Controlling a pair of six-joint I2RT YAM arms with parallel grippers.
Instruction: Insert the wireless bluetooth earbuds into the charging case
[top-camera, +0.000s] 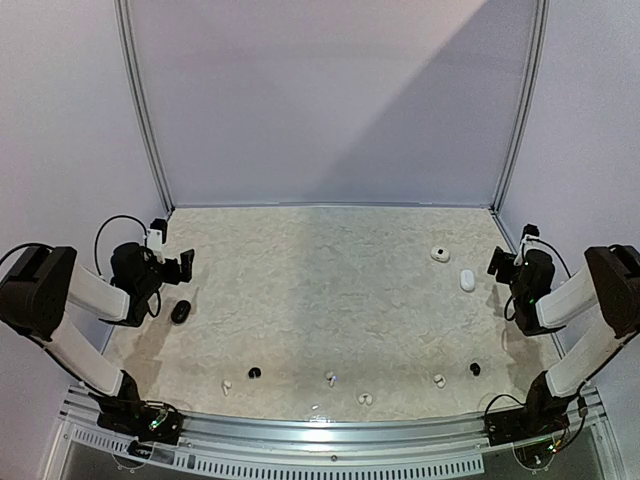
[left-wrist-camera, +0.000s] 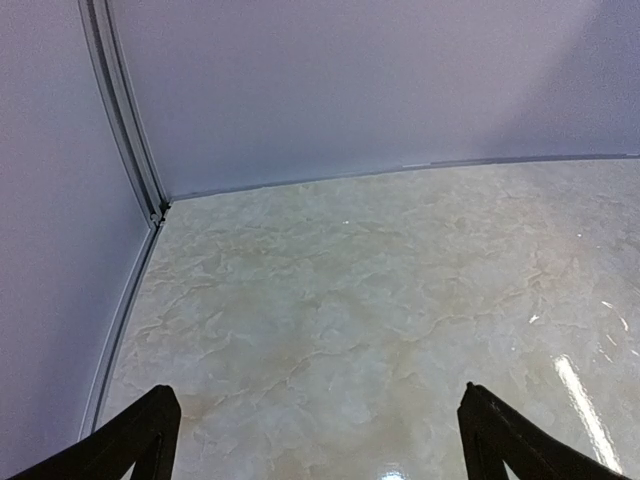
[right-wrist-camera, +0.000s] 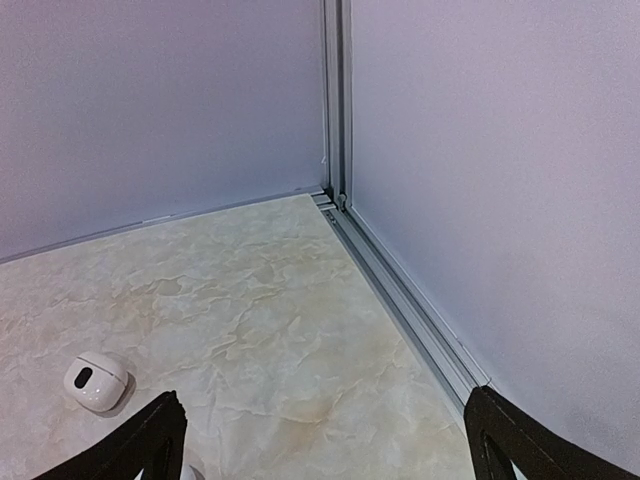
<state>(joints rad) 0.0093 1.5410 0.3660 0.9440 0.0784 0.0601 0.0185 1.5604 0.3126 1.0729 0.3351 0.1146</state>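
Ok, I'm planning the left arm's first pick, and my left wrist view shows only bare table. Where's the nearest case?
Observer: A black case lies just on the near side of the left gripper, below your frame.
Operator: Any earbuds close by?
Observer: A black earbud and a white earbud lie nearer the arm bases, left of centre.
Operator: And white cases?
Observer: Both are far right, by the right gripper: the far white case and the near white case.
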